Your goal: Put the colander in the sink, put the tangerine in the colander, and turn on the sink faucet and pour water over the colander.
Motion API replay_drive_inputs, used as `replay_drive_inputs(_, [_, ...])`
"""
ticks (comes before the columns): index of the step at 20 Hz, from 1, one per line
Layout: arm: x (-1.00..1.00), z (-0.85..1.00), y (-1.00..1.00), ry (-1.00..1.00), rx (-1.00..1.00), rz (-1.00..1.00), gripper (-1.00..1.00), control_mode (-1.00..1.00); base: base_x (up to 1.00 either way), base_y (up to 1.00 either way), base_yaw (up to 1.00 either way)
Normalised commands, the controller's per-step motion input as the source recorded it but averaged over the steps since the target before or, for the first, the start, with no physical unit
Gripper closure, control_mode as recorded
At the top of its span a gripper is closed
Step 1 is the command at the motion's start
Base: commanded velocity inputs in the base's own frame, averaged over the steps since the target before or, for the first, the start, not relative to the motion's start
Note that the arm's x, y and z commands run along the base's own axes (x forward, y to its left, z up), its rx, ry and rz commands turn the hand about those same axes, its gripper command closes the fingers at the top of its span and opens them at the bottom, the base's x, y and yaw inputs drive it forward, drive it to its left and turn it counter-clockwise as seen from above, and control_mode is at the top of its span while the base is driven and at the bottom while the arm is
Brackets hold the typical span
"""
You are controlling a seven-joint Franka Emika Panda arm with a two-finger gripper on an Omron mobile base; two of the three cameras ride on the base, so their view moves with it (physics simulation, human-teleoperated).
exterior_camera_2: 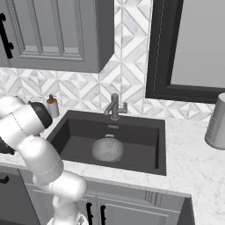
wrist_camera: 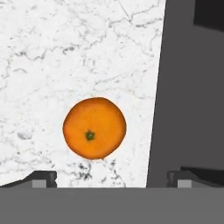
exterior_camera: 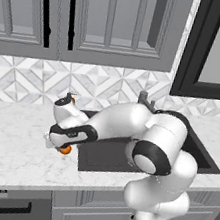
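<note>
The tangerine (wrist_camera: 94,127), small and bright orange, lies on the white marble counter (wrist_camera: 65,52) just left of the sink's edge; it also peeks out below the hand (exterior_camera: 65,149). My gripper (wrist_camera: 113,179) hangs right over it, open, with a fingertip on either side and nothing between them. From the left base view the gripper (exterior_camera: 58,145) points down at the counter. The grey colander (exterior_camera_2: 107,148) sits upright on the floor of the dark sink (exterior_camera_2: 140,136), apart from the arm. The faucet (exterior_camera_2: 115,106) stands behind the basin.
A small soap dispenser (exterior_camera_2: 52,106) stands at the sink's back left corner. A grey canister (exterior_camera_2: 217,123) stands on the counter at the far right. Grey wall cabinets (exterior_camera: 71,19) hang above, and a dark-framed window (exterior_camera_2: 189,48) sits behind the sink.
</note>
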Motion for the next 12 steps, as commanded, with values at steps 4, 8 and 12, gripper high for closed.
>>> replay_drive_inputs(4, [0.34,-0.24,0.06,0.09,0.00,0.09,-1.00,-1.00,0.00,0.00,0.00])
replay_drive_inputs(8, [0.32,-0.22,0.09,0.09,0.00,0.09,-1.00,-1.00,0.00,0.00,0.00])
replay_drive_inputs(12, [0.09,-0.32,0.12,0.07,0.00,0.09,-1.00,-1.00,0.00,0.00,0.00])
